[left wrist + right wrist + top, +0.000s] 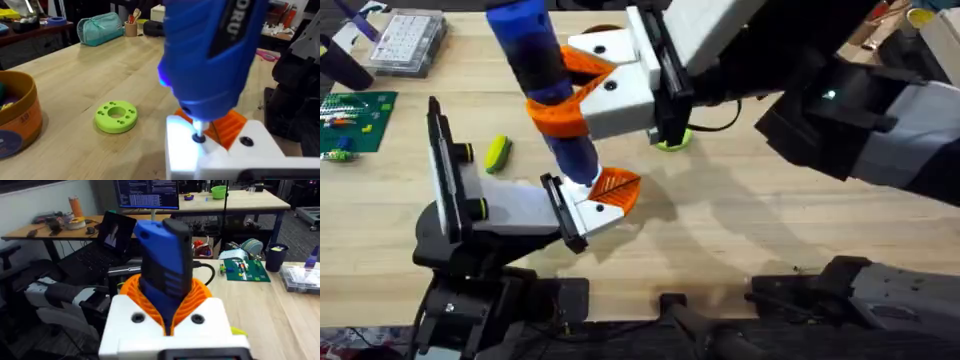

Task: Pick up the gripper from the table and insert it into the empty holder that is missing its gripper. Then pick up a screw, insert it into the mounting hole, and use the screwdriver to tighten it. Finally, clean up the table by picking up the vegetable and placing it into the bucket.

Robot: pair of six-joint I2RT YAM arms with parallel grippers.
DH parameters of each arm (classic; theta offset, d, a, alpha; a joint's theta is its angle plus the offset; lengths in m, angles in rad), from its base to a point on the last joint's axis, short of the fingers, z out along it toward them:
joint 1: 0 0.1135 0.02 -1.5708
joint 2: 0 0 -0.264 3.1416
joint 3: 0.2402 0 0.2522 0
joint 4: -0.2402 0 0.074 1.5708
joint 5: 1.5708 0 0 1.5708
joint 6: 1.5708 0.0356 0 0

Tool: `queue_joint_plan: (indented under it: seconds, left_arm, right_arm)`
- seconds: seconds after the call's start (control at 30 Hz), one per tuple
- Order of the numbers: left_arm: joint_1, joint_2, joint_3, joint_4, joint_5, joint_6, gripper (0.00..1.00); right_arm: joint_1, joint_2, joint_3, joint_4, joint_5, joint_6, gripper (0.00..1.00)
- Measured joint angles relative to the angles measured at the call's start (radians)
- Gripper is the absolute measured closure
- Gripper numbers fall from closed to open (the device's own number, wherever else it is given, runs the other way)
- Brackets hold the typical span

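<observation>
Well into the screw step, by the look of it: orange gripper (617, 187) already seated in the holder (585, 210), screwdriver (542, 75) clamped between the right gripper (582, 88) fingers with its tip down on the mounting hole just beside that orange piece; tightening judged underway; cleanup still left, vegetable (497, 153) lying on the table (720, 230), bucket (17, 117) apart; right arm reaching across, tool tilted; left fingers' state cannot tell.
</observation>
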Motion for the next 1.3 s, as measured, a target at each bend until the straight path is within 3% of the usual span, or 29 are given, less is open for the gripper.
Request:
queue_joint_plan:
  seconds: [0.63, 0.83, 0.93, 1.1, 1.23, 1.3]
  left_arm:
    - [0.0, 0.0, 0.0, 0.0, 0.0, 0.0, 0.989]
    - [0.0, 0.0, 0.0, 0.0, 0.0, 0.0, 0.989]
    - [0.0, 0.0, 0.0, 0.0, 0.0, 0.0, 0.989]
    - [0.0, 0.0, 0.0, 0.0, 0.0, 0.0, 0.989]
    - [0.0, 0.0, 0.0, 0.0, 0.0, 0.0, 0.989]
    - [0.0, 0.0, 0.0, 0.0, 0.0, 0.0, 0.989]
  right_arm:
    - [-0.002, 0.004, -0.014, 0.088, 0.0, 0.036, 0.965]
    - [-0.021, 0.004, 0.003, 0.047, 0.0, 0.069, 0.964]
    - [-0.031, 0.006, 0.05, -0.061, 0.001, 0.055, 0.964]
    - [-0.055, 0.012, 0.253, -0.508, 0.023, -0.094, 0.964]
    - [-0.063, 0.017, 0.5, -0.998, 0.176, -0.301, 0.965]
    - [-0.063, 0.018, 0.6, -1.156, 0.269, -0.4, 0.966]
